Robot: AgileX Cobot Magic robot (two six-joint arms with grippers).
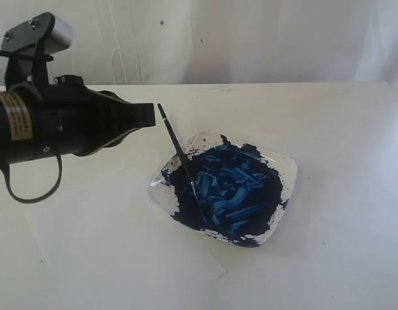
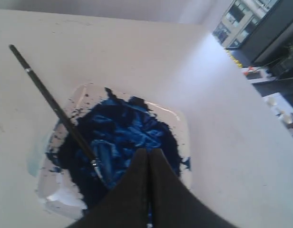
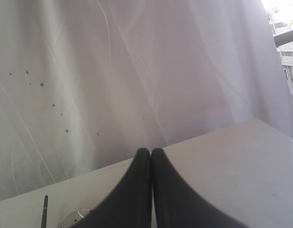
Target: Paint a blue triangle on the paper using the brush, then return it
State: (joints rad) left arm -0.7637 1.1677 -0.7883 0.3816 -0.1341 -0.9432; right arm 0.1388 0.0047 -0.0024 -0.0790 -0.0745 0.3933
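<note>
Brush (image 1: 179,150) leans in plate (image 1: 287,165), tip in paint (image 1: 241,187), handle up for grabbing. L fingers (image 1: 150,116) pressed together, empty, just left of it; R fingers (image 3: 150,152) likewise, idle. Paper (image 1: 121,258) blank.

You have a plain white matte counter (image 1: 354,116) running back to a wrinkled white cloth backdrop (image 1: 263,39), which is flecked with a few dark specks (image 3: 42,84). Beyond the counter's far corner you can see pale multi-storey buildings (image 2: 241,19) in daylight. The light on the counter is soft and even.
</note>
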